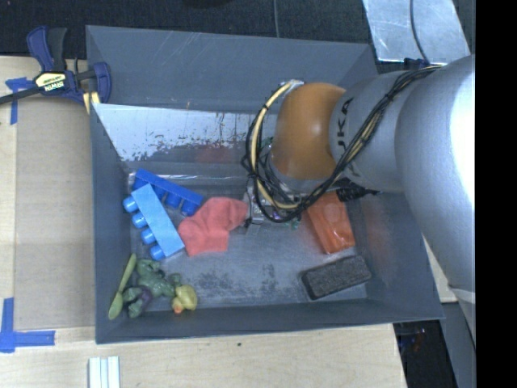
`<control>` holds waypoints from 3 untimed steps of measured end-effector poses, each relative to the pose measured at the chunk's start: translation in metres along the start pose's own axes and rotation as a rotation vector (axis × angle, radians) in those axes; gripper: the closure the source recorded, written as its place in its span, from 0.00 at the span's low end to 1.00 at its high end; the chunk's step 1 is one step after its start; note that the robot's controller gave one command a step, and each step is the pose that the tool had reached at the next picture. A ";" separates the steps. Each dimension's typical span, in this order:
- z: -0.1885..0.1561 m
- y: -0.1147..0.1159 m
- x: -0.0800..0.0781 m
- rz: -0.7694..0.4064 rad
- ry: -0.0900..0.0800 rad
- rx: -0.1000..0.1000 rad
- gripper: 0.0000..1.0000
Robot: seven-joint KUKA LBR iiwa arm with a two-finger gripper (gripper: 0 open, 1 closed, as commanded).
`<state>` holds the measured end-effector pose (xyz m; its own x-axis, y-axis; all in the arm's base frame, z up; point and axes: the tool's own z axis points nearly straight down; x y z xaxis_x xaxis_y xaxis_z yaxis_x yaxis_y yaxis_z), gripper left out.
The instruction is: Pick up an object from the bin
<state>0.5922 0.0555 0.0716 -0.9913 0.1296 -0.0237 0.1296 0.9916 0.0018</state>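
My gripper (260,209) is low in the middle of the bin, mostly hidden under the arm's wrist. It sits at the upper right edge of a crumpled red cloth (210,226), and I cannot tell whether it touches the cloth. An orange block (332,225) lies just right of the gripper, partly under the arm. In front of that block, a dark grey sponge (336,275) lies near the front wall.
Two blue toy bricks (158,213) lie left of the cloth, one leaning over the other. A green toy figure (149,284) and a small yellow piece (185,298) occupy the front left corner. The arm covers the bin's right side.
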 end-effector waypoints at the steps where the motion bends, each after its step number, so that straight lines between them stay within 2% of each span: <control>1: -0.026 0.001 0.006 -0.017 0.011 0.002 1.00; 2: -0.049 0.002 0.037 -0.236 0.003 0.000 1.00; 3: -0.100 0.003 0.037 -0.214 0.008 0.000 1.00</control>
<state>0.5533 0.0634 0.1705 -0.9964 -0.0839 -0.0156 -0.0838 0.9965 -0.0026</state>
